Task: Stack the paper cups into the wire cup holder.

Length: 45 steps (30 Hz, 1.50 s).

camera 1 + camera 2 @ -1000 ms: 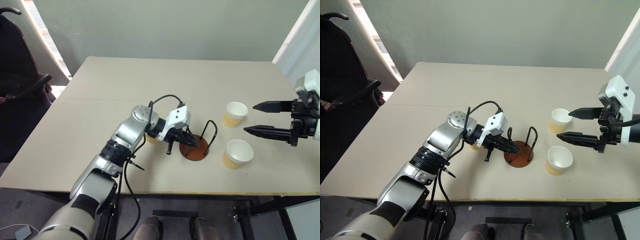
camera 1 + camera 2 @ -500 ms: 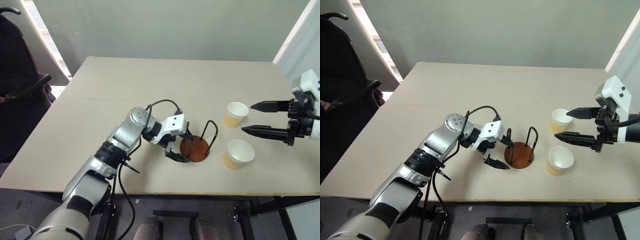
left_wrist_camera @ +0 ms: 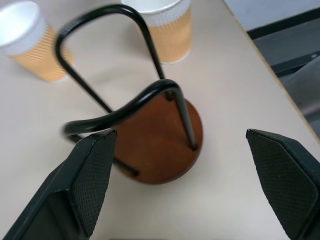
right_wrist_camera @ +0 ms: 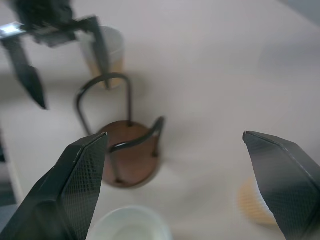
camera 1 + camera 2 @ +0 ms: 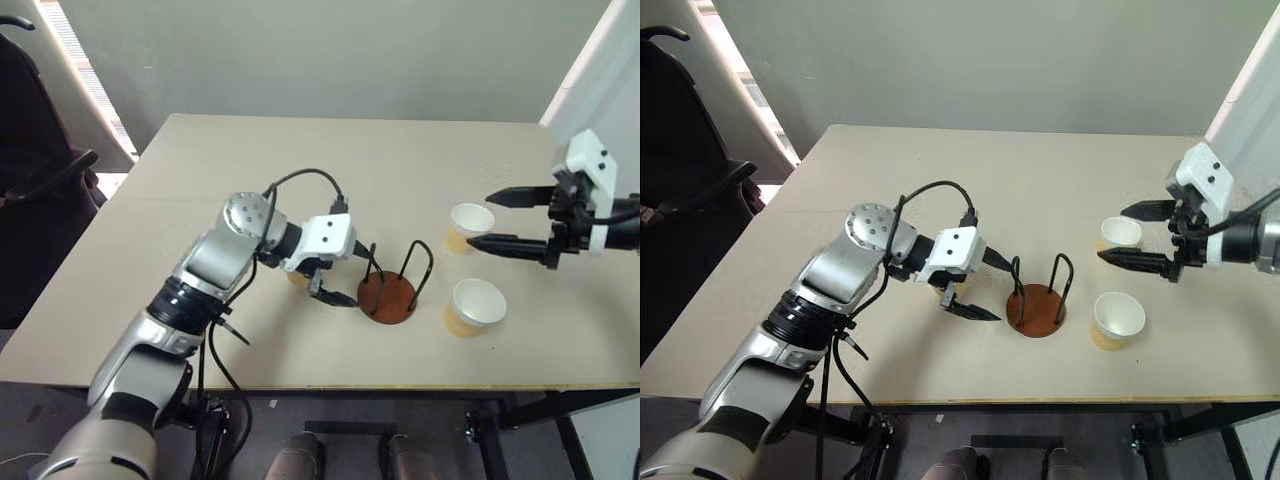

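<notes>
Reddish-brown disc base, thin black wire hoops: wire cup holder (image 5: 388,290) stands empty near the front edge of the beige table (image 5: 300,170). Three ribbed tan paper cups, white inside, all upright and empty: one (image 5: 474,306) right of the holder, one (image 5: 468,227) behind that, third (image 5: 299,276) left of the holder, mostly hidden by the left gripper (image 5: 350,274). Left gripper's black fingers spread wide just beside the holder, holding nothing. Right gripper (image 5: 496,220) also wide open, tips near the rear cup, empty.
</notes>
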Each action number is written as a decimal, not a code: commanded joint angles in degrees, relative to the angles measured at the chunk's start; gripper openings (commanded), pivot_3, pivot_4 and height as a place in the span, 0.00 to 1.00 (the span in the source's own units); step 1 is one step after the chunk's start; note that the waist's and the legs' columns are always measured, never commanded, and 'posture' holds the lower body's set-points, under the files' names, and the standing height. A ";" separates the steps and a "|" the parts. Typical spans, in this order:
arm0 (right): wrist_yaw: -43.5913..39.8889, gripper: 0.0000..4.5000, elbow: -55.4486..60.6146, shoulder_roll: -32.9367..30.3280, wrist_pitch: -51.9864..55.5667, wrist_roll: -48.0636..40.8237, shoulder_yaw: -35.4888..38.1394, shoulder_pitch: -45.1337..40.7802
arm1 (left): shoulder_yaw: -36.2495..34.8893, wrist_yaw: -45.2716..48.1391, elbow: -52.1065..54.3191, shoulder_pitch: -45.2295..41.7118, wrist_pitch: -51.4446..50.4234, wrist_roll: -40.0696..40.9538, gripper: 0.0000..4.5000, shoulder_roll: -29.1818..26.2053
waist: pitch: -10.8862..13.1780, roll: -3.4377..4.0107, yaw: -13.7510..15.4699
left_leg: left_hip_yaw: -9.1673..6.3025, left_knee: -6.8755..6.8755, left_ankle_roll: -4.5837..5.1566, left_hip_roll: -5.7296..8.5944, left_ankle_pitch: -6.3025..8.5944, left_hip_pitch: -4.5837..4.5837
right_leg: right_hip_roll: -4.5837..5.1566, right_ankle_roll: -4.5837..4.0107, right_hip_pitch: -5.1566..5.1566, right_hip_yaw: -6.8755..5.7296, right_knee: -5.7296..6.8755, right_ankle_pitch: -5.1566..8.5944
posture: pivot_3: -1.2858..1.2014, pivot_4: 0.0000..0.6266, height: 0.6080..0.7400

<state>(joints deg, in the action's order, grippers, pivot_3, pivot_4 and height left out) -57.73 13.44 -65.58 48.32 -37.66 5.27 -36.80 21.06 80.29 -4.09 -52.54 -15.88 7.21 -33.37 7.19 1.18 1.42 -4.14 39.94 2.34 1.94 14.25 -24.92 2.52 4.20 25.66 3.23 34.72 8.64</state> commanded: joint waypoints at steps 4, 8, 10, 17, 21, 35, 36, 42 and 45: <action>-3.13 1.00 -11.34 1.96 -6.21 10.69 -8.58 -8.74 | -7.09 -1.80 4.52 0.77 -5.48 4.74 0.99 -3.39 | 0.00 0.00 -0.06 | -0.01 0.02 0.02 0.00 0.02 0.00 | 0.00 -0.04 0.03 -0.01 0.09 -0.03 | 0.52 0.24 1.00; -4.62 1.00 -19.11 4.79 -9.14 17.44 -14.17 -13.56 | -12.36 -4.03 3.50 1.48 -11.41 8.83 0.99 -4.79 | 0.00 0.01 -0.23 | -0.03 0.00 0.02 -0.01 0.02 0.00 | 0.01 -0.13 0.08 -0.03 0.11 -0.04 | 0.52 0.24 1.00; -5.79 1.00 -22.72 6.30 -10.99 20.64 -16.53 -15.53 | -14.73 -4.39 3.37 2.25 -13.57 10.81 0.99 -5.98 | 0.00 0.01 -0.36 | -0.03 -0.01 -0.01 -0.02 0.01 -0.01 | 0.01 -0.16 0.11 -0.05 0.12 -0.04 | 0.52 0.24 1.00; -9.20 1.00 -35.18 11.47 -17.37 29.32 -21.30 -21.22 | -18.41 -4.49 2.58 5.21 -14.76 13.04 0.99 -10.61 | 0.00 0.02 -0.60 | -0.04 -0.12 -0.36 -0.02 -0.16 -0.02 | 0.00 -0.32 0.20 -0.06 0.17 0.05 | 0.52 0.24 1.00; -11.01 1.00 -42.27 13.64 -22.60 34.81 -23.98 -23.73 | -19.02 -4.80 3.63 6.08 -14.85 14.05 0.99 -11.73 | 0.00 0.02 -0.53 | -0.06 -0.15 -0.47 -0.02 -0.10 -0.03 | 0.00 -0.41 0.22 -0.08 0.17 0.10 | 0.52 0.24 1.00; -14.89 0.64 -59.75 20.31 -35.27 46.45 -26.36 -29.62 | -18.24 -6.05 7.99 8.35 -17.32 15.97 1.00 -13.44 | 0.00 0.02 -0.77 | -0.08 -0.65 -0.83 -0.03 -0.07 0.00 | 0.00 -0.56 0.44 -0.08 0.19 0.15 | 0.52 0.24 1.00; -15.12 0.54 -60.12 20.45 -35.72 46.82 -26.21 -29.80 | -18.19 -5.94 8.03 8.36 -17.34 16.03 1.00 -13.57 | 0.00 0.02 -0.75 | -0.09 -0.71 -0.85 -0.03 -0.08 0.01 | 0.00 -0.58 0.45 -0.08 0.20 0.15 | 0.52 0.24 1.00; -17.97 0.05 -56.19 19.63 -35.70 46.26 -24.48 -27.90 | -17.87 -4.41 7.85 9.02 -16.06 16.34 1.00 -14.09 | 0.00 0.02 -0.73 | -0.13 -0.83 -0.96 -0.04 -0.10 0.01 | 0.00 -0.64 0.49 -0.13 0.19 0.18 | 0.52 0.24 1.00; -20.01 0.01 -50.63 17.94 -33.74 45.04 -23.01 -25.98 | -19.03 -3.80 7.21 8.66 -15.72 17.93 1.00 -13.30 | 0.00 0.02 -0.68 | -0.14 -0.84 -0.99 -0.04 -0.09 0.00 | 0.00 -0.65 0.49 -0.15 0.19 0.19 | 0.52 0.24 1.00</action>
<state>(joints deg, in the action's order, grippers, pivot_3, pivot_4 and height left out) -76.58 -40.71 -45.88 13.83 8.61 -20.42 -62.49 4.02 75.99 2.26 -43.47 -32.37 23.60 -46.58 7.19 1.19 0.74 -4.28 39.09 1.35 1.90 14.16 -24.93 2.53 3.55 26.14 3.08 34.90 8.82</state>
